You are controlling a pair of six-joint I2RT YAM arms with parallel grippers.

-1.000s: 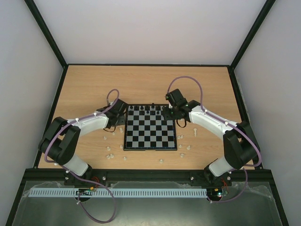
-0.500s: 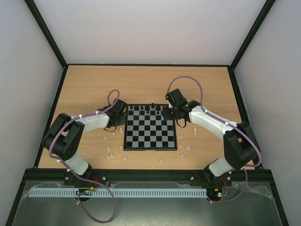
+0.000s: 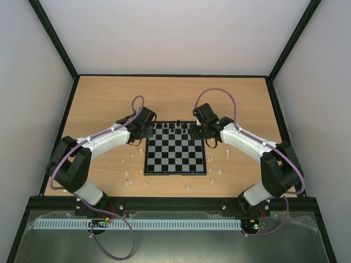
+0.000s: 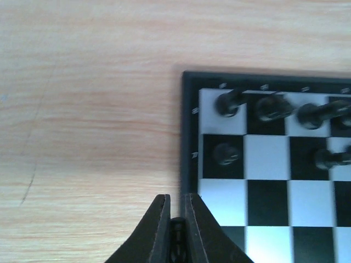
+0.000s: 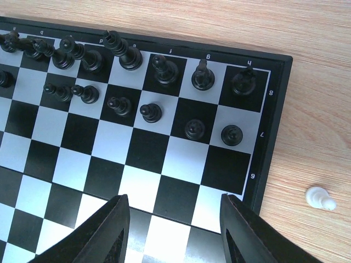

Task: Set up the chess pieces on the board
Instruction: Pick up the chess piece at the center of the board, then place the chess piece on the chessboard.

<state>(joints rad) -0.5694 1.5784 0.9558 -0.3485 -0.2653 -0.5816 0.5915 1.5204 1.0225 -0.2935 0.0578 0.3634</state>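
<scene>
Your left gripper [image 4: 176, 198] is pinched right down, and a small dark piece [image 4: 177, 241] sits between its fingers. Too little of it shows to name it, though I take it for a black pawn. The gripper hangs just beside the left border of the board [image 4: 187, 137], near its far left corner.

Your right gripper [image 5: 174, 211] stands about half open with nothing in it, above the squares near the board's far right corner.

The black pieces [image 5: 164, 70] stand in the two far rows, with what looks like a gap or two among the pawns. The cream pieces [image 3: 126, 173] are scattered on the wooden table [image 3: 175, 98] to both sides and in front of the board. One white pawn [image 5: 320, 198] stands upright just off the right edge.

Expect these figures to be very light, hard and smooth, and apt to tip or squirt out of a skewed grip. Take each by the narrow stem below the head, with the pads square, and lower it straight.

Along the right border you can read 8, 7 and 6. File letters run along the far edge, upside down from the right wrist view. No brand shows.
</scene>
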